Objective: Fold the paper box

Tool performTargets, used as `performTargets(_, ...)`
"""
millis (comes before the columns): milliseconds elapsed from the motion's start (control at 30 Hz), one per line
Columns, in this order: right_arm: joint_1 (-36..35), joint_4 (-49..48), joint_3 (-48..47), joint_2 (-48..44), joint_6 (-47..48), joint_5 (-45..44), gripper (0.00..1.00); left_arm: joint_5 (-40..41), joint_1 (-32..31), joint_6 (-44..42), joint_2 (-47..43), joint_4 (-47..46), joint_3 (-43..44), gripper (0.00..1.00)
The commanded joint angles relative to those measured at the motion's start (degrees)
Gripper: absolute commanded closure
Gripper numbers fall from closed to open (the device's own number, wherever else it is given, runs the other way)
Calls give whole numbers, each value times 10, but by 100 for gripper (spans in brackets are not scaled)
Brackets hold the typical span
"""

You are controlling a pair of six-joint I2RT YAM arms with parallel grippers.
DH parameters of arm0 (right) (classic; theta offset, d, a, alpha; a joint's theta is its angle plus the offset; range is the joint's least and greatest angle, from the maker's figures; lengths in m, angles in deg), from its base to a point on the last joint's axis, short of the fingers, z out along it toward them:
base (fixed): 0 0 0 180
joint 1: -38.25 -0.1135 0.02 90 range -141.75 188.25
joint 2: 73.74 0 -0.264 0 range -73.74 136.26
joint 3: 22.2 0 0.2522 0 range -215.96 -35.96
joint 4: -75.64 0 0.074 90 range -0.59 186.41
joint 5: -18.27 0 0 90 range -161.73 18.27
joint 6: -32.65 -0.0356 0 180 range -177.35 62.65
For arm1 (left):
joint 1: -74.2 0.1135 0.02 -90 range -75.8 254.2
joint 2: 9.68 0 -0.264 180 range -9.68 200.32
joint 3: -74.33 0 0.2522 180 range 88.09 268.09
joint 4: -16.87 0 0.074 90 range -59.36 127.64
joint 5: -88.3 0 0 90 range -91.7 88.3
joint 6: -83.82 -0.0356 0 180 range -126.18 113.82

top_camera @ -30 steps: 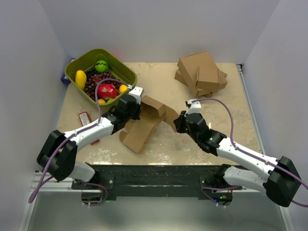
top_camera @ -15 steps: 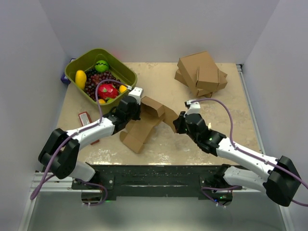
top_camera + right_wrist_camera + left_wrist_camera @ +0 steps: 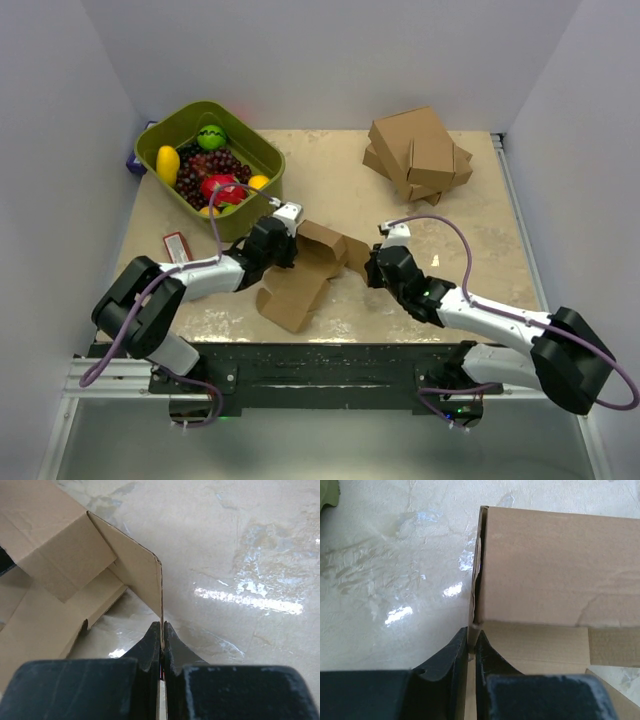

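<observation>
On table (image 3: pixel 330 180) centre, paper box (image 3: pixel 295 290) only partly folded, flaps open; left jaws, right jaws each pinch a panel edge.

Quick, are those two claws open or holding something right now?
Left gripper: closed, pinching an edge of the paper box.
Right gripper: closed, pinching a flap of it.

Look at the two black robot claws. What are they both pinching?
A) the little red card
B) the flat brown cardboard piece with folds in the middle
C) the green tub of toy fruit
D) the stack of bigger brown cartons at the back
B: the left gripper and the right gripper are each closed on a thin edge of the plain brown creased cardboard paper box, one on each side.
</observation>
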Motion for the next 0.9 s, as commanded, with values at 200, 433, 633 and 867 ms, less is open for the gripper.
performTargets(200, 0, -54, 22, 4, 18, -25, 100, 23, -14, 38, 28, -54, 2, 91)
performTargets(433, -1, -53, 20, 10, 10, -18, 100, 8, -8, 44, 12, -73, -13, 63)
performTargets(633, 0, -58, 19, 15, 6, -12, 100, -9, 1, 11, -15, -96, -39, 46)
performTargets(867, 0, -59, 16, 20, 6, -9, 100, -39, 10, -7, -38, -123, -47, 38)
